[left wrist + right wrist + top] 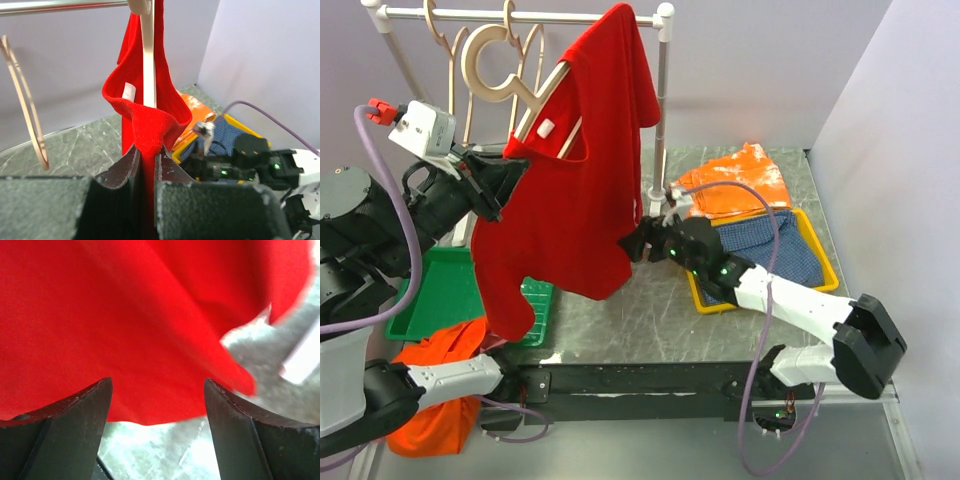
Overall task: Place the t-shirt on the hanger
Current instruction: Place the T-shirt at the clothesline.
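1. T-shirt [575, 190] hangs at upper centre, half-draped over a wooden hanger [542, 95]; its white neck tag [546, 128] is too small to read.
2. Left gripper [148, 154] pinches the collar (fabric bunched between the fingers).
3. Right gripper [157, 400], fingers spread, sits at the shirt's lower right edge.

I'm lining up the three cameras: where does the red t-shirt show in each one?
Top external: t-shirt hangs centre-left from the hanger.
Left wrist: t-shirt centre, collar pinched by the left gripper.
Right wrist: t-shirt fills the top, above the open right gripper.
Shared landmark: the grey table.
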You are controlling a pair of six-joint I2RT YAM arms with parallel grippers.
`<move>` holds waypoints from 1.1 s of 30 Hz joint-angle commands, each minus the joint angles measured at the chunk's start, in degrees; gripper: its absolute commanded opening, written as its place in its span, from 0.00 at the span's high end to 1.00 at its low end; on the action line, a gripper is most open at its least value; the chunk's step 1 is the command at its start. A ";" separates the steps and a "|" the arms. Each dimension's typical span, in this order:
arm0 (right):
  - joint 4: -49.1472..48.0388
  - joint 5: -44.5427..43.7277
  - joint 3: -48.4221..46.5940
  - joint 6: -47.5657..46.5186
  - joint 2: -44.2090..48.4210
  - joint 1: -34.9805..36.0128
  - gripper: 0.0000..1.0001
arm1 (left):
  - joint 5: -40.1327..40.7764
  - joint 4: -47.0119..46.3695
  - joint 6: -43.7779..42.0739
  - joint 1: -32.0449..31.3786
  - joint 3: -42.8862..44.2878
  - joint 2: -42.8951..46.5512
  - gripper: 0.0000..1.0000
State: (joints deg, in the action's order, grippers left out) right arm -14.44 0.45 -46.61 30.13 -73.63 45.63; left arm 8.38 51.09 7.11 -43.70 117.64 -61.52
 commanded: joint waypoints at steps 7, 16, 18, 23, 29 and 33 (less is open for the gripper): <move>-5.87 1.11 9.44 0.81 10.71 0.34 0.24 | 4.71 -4.86 -0.44 -0.16 0.05 -1.50 0.99; -12.43 5.69 2.14 2.20 -10.20 17.65 0.31 | 7.08 -3.28 0.62 -0.15 -2.86 -1.15 0.99; -12.73 4.49 -1.35 3.18 -15.83 17.22 0.31 | 7.26 -2.58 0.88 -0.15 -2.86 -0.80 0.99; -1.75 -1.67 -13.05 2.91 -25.32 11.26 0.31 | 7.79 -0.47 2.46 -0.16 -3.03 -0.27 0.99; 10.82 -4.75 -33.67 1.43 -35.35 3.95 0.32 | 9.37 0.94 5.89 -0.15 -8.74 -0.36 0.99; 14.96 -3.18 -43.81 -1.38 -41.50 1.66 0.32 | 10.60 1.73 8.00 -0.24 -11.29 -1.67 0.99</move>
State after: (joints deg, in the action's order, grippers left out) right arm -5.76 -1.34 -81.23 31.70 -110.80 48.51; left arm 16.78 54.98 11.84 -43.70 107.81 -62.11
